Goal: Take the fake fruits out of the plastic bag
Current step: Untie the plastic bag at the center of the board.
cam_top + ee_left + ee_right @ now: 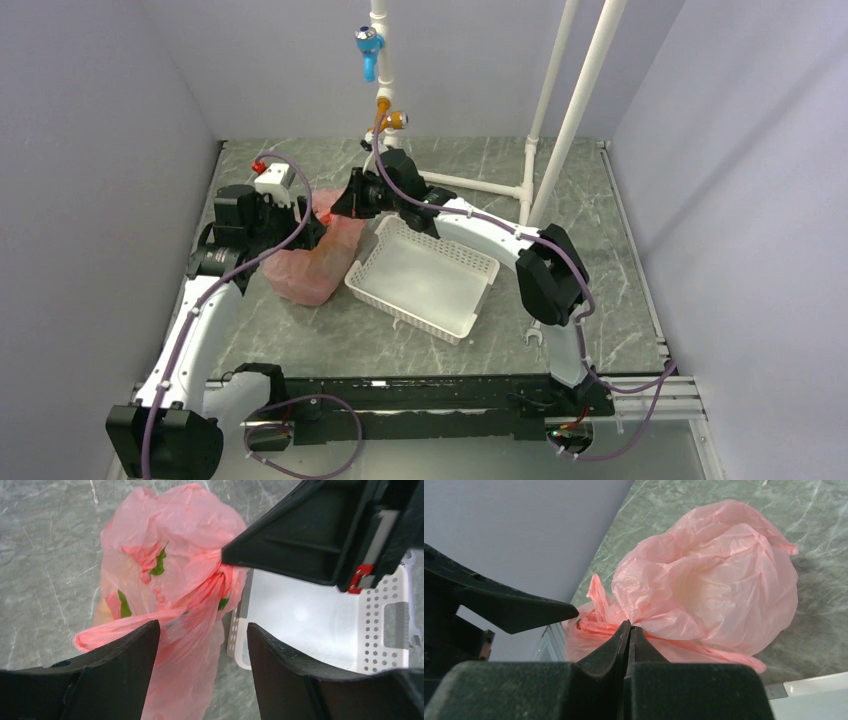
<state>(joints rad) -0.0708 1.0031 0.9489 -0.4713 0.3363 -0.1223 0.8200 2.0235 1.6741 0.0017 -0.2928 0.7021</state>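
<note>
Top external view has the pink plastic bag point(312, 262) lying on the grey surface point(480, 170) at nine o'clock of the white basket point(410, 310), its bunched top clamped between the right fingers point(621, 647), while the left fingers point(125, 670) stand apart above its handle.

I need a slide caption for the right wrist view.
The right tool pinches a fold of the pink plastic bag on the grey table.

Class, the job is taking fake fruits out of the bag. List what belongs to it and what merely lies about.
Job: pink plastic bag; fruits inside, not clearly visible; right fingers pinching it; open left fingers over it.
Lying about: white basket; pipe frame; blue tap.
</note>
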